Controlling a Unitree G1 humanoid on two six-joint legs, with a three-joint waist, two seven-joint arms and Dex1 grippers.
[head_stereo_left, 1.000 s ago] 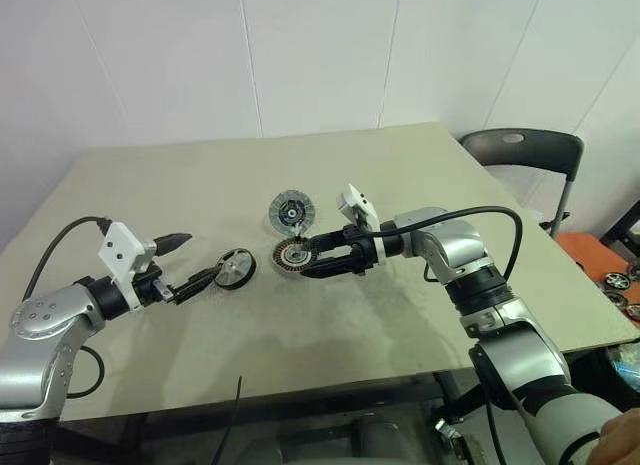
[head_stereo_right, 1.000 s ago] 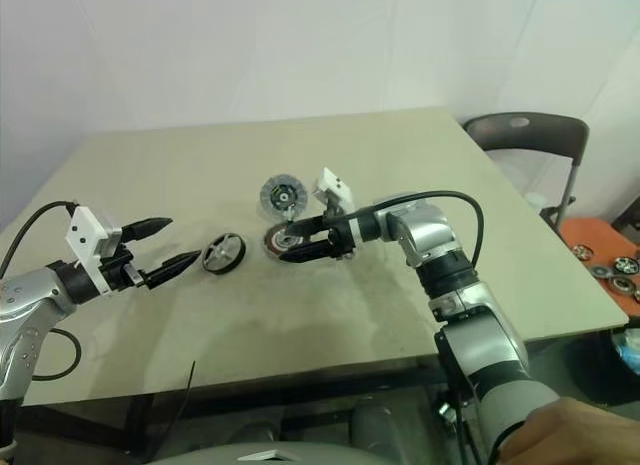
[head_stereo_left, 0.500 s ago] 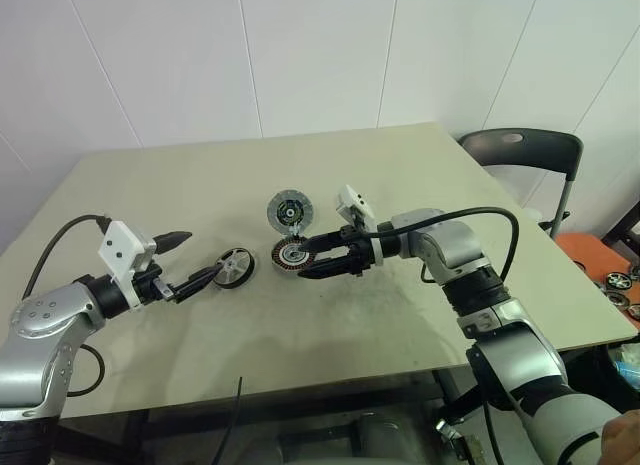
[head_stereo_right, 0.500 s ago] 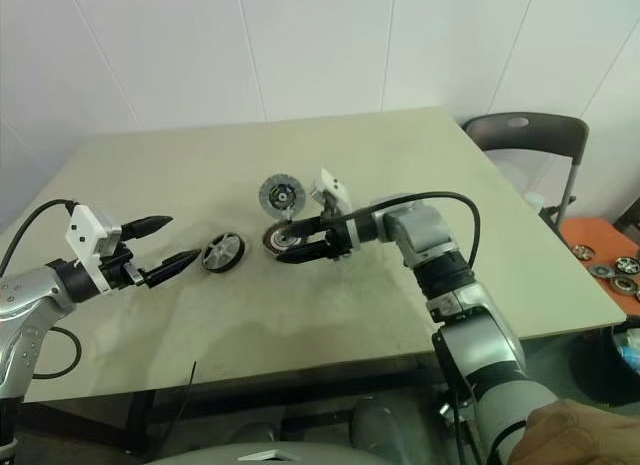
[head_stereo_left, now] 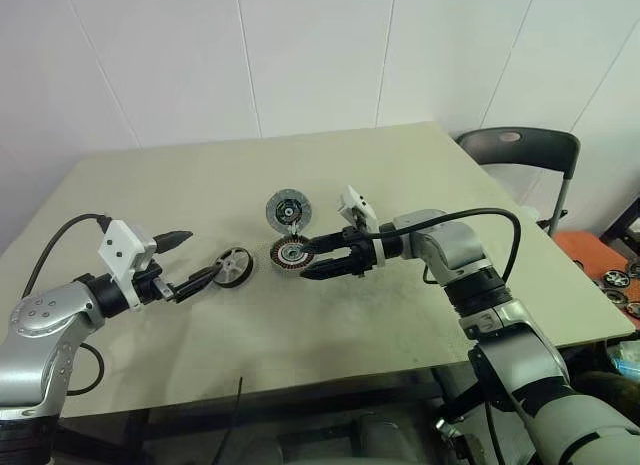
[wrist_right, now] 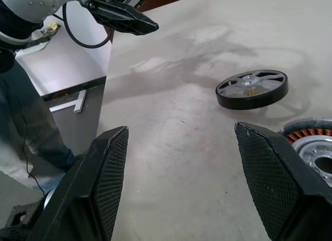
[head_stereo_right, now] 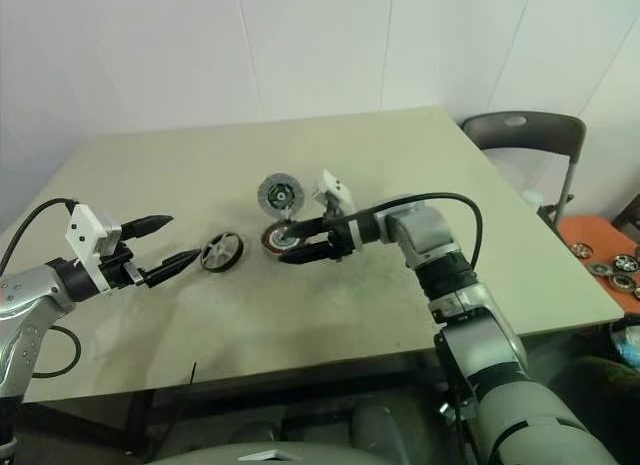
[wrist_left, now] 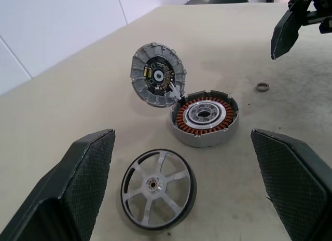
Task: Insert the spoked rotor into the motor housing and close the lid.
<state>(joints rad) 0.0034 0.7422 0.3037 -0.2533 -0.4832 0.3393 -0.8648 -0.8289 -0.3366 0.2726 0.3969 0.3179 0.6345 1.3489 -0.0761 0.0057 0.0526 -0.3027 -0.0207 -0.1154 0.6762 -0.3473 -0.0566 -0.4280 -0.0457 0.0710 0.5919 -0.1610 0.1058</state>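
Spoked rotor (wrist_left: 158, 188): is lying flat on the table (head_stereo_left: 330, 335), ungripped, just beside the motor housing (wrist_left: 204, 117).
Motor housing: is sitting open, copper windings exposed; the lid (wrist_left: 157, 75) is being propped tilted against its far rim.
Left gripper (head_stereo_left: 200, 259): is being held wide open, empty, fingertips well above the table, short of the rotor.
Right gripper (head_stereo_left: 312, 258): is being held part open, empty, just beside the housing.
Step in hand: the rotor is yet to be approached; the rim should be pinched squarely so that it is lifted level, clear of the housing.
Small ring (wrist_left: 262, 86): is lying apart; it should be left undisturbed.
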